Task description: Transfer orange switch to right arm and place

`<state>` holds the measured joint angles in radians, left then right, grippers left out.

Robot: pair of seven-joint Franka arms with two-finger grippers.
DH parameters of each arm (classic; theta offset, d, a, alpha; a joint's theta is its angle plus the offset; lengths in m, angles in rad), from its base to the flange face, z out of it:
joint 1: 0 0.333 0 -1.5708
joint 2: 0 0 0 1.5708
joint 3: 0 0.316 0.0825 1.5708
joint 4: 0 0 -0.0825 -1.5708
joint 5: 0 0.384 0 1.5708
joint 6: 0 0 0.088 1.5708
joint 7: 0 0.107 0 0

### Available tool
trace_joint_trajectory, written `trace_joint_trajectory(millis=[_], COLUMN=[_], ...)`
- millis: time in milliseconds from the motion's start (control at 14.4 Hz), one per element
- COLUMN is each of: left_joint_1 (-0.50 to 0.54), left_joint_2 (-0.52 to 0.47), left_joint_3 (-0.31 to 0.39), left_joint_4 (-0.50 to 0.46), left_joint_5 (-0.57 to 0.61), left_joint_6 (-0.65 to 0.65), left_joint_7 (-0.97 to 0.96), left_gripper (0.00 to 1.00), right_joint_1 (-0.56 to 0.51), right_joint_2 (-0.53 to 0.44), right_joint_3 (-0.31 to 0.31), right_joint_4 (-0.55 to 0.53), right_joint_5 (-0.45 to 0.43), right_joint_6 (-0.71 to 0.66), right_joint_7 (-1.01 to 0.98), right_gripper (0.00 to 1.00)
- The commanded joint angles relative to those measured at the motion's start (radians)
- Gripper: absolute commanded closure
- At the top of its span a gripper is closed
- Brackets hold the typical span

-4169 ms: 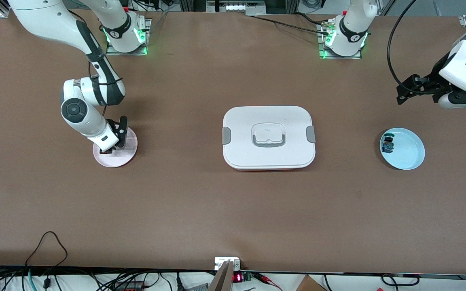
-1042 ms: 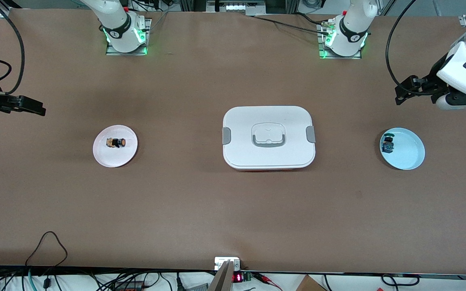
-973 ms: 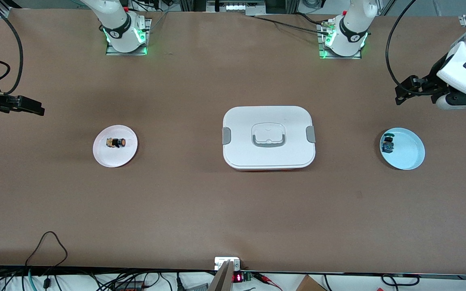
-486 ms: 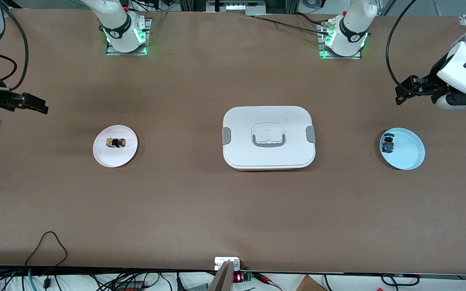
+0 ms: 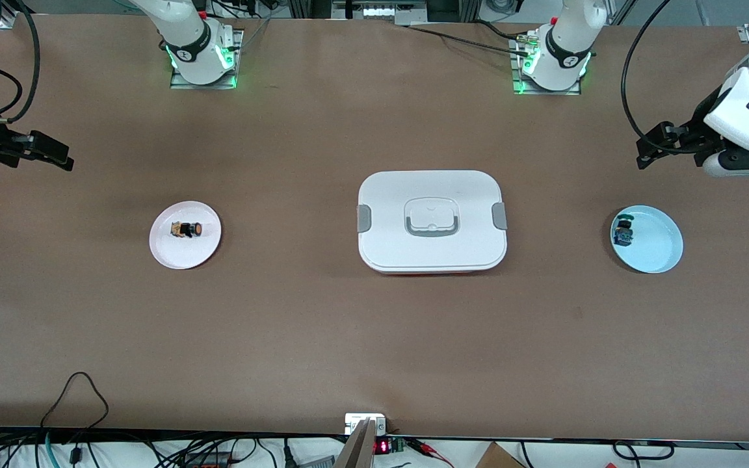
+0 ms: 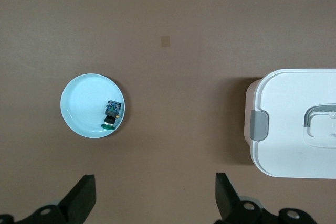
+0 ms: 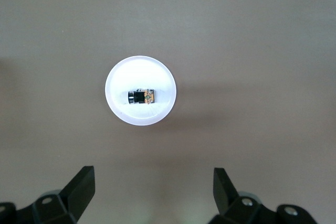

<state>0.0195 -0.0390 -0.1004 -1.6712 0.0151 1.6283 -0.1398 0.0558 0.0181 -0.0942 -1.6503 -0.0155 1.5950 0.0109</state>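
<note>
Orange switch [image 5: 187,229] lies on its side on the pink plate [image 5: 170,250], both claws up and empty.

Bench [image 5: 283,325] is a plain brown sheet; pink plate sits toward the right arm's end, a white lidded box [image 5: 432,221] with grey clips at the middle, a blue plate [image 5: 657,250] toward the left arm's end with a small blue-green part [image 5: 623,232] at its rim. Right claw [image 7: 152,192] hangs with fingers spread wide over bare bench at the right arm's end, grasping nothing. Left claw [image 6: 155,200] hangs likewise spread over the left arm's end. Arm bases [image 5: 202,55] glow green along one edge; cables [image 5: 75,403] and a small red display [image 5: 381,446] line the edge nearest the front camera.
</note>
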Motion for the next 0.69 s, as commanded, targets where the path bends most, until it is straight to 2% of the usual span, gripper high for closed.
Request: trace_joint_trajectory(millis=[0, 625], left_joint_1=[0.000, 0.000], left_joint_2=[0.013, 0.013], left_joint_3=[0.001, 0.001], left_joint_4=[0.025, 0.025], left_joint_5=[0.020, 0.020], left_joint_6=[-0.013, -0.013], left_joint_7=[-0.004, -0.004], left_gripper=[0.00, 0.00], right_joint_1=[0.004, 0.016], right_joint_2=[-0.027, -0.029], right_joint_3=[0.004, 0.005], right_joint_4=[-0.026, -0.023], right_joint_5=[0.003, 0.003], right_joint_6=[-0.003, -0.013], right_joint_7=[-0.014, -0.017], right_gripper=[0.00, 0.00])
